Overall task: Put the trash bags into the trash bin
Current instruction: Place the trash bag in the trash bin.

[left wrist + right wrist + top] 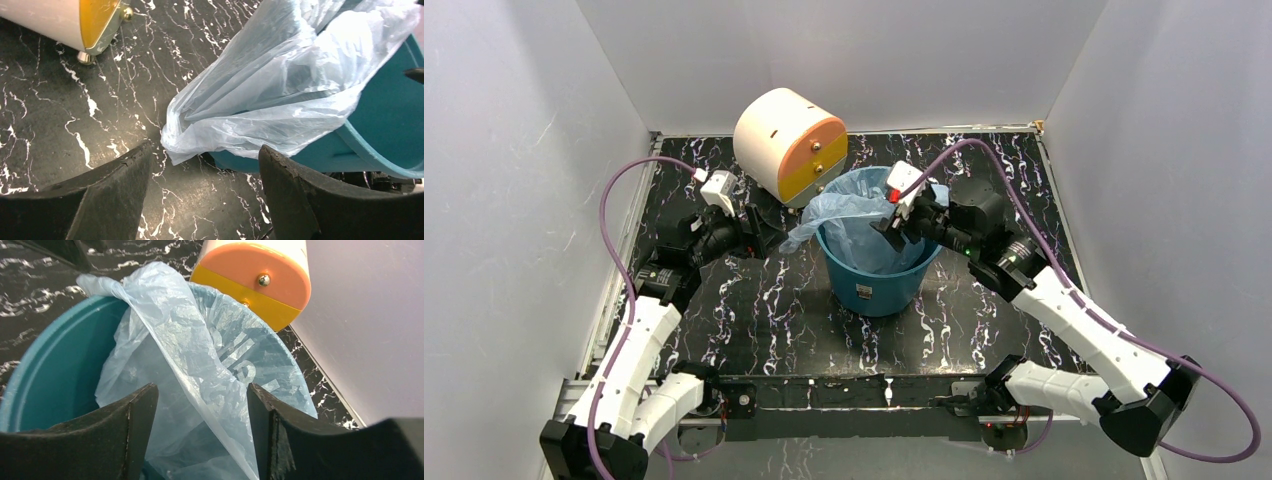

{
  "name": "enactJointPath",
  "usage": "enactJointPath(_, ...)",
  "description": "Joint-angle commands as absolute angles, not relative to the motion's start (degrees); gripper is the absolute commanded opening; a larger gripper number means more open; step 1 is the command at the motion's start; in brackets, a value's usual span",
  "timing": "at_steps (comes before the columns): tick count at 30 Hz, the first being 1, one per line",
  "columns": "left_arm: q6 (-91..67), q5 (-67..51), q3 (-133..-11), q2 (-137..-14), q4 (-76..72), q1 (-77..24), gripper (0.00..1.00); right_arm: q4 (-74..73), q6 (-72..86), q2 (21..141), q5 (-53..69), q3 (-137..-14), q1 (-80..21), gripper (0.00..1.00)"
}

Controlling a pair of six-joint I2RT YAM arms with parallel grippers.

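Pale blue bag (849, 212) is sitting mostly inside the teal bin (879, 288), one corner spilling toward the counter (754, 315). Your right claw (201, 387) is hovering apart above it, seemingly to tuck it in. Your left claw (205, 150) is gaping beside the stray corner.

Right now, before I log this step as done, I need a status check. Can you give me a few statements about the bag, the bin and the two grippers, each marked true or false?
1. The trash bag lies wholly inside the trash bin. False: part of it hangs out over the rim on the left arm's side.
2. The trash bin stands upright. True.
3. The left gripper is clamped on the bag. False: its jaws are open and empty, just short of the overhanging plastic.
4. The cream and orange box sits beyond the bin, toward the back wall. True.
5. The right gripper is over the bin's mouth with its jaws apart. True.
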State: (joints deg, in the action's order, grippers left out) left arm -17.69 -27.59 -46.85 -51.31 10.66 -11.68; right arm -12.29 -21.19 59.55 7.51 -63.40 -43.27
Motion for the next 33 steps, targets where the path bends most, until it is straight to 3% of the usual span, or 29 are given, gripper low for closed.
enactJointPath(1,-15.44,-33.59,-49.55,-49.39,9.21,-11.38,0.75,-12.02,-27.02,61.53,8.51,-65.99,-43.51,0.72)
enactJointPath(7,-10.04,-42.44,-49.37,-48.3,10.08,-11.35,0.75,-12.38,-28.84,62.89,8.66,-66.28,-43.55,0.6)
enactJointPath(12,-7.77,-47.43,-49.55,-50.09,7.87,-11.38,0.74,-9.17,-27.82,63.01,7.27,-65.9,-43.55,0.4)
enactJointPath(16,-8.92,-49.87,-50.89,-53.36,4.91,-11.43,0.74,-8.65,-27.27,61.84,8.65,-64.9,-43.59,0.33)
enactJointPath(23,-8.97,-53.15,-53.85,-58.45,1.3,-12.4,0.71,-11.34,-26.81,62.01,10.5,-65.22,-43.53,0.09)
enactJointPath(33,-9.69,-56.67,-53.7,-60.36,1.1,-13.88,0.57,-11.74,-24.51,60.83,12.54,-66.05,-43.49,0.01)
